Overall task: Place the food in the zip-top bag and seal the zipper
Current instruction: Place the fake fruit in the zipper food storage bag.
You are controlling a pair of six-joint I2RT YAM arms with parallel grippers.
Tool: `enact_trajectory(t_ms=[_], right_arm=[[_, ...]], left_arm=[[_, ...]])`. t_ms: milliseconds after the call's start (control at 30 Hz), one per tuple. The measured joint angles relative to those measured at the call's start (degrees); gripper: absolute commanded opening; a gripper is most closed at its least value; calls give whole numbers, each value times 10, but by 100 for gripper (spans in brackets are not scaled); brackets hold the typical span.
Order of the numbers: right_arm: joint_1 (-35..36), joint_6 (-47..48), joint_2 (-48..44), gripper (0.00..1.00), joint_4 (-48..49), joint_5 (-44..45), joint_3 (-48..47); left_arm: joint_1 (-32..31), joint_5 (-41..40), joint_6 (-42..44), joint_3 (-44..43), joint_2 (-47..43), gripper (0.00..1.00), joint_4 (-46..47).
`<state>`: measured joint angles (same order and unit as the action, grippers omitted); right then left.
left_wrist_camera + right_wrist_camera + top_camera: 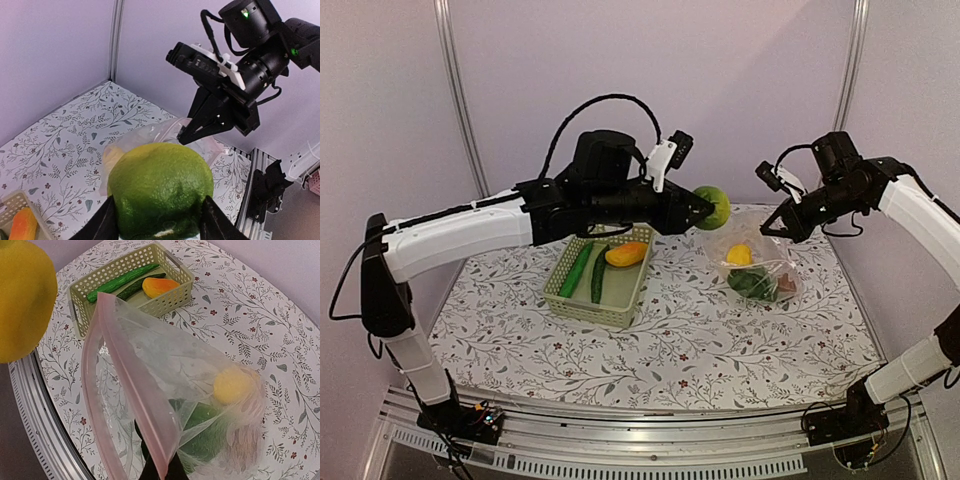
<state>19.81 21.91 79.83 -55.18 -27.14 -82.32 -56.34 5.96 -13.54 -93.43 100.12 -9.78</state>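
Transferring food into the zip-top bag (pixel 757 266) was the step in hand, and the zipper (pixel 131 385) was unsealed.

1. Left end effector (pixel 161 223): closed on a green round fruit (pixel 160 184), one finger on each side. It held the fruit in the air, just left of the bag mouth and above it in the top view.
2. Right end effector (pixel 769 227): closed on the bag's upper lip, lifting it so that the mouth gaped toward the fruit. In the right wrist view the dark fingers (pixel 172 471) pinched the film next to the pinkish strip.
3. Bag contents: a yellow piece (pixel 233 385), a leafy green piece (pixel 202 432) and a brownish piece, all lying at the end of the bag farthest from its mouth.
4. Outside the bag, to its left: a pale green basket (pixel 616 317) on the table (pixel 720 350), holding two cucumbers (pixel 586 271) and an orange piece (pixel 626 254).

Judgement: the task appeared about half complete. The next move called for carrying the fruit past the raised lip and lowering it inside before release. The opening looked narrow beside the fruit, so the approach needed to be centred between the two strips. The right grip needed to hold the mouth steady. Three items in the basket awaited transfer, then the zipper required pressing shut along its length.
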Motion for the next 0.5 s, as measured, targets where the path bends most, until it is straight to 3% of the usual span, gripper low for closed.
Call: enact_trajectory(t_ms=[200, 500], right_arm=[[1, 0, 13, 0, -7, -22, -16], [1, -3, 18, 0, -15, -35, -25]], left_arm=[[-19, 32, 23, -5, 23, 44, 77], [-28, 1, 63, -71, 119, 44, 46]])
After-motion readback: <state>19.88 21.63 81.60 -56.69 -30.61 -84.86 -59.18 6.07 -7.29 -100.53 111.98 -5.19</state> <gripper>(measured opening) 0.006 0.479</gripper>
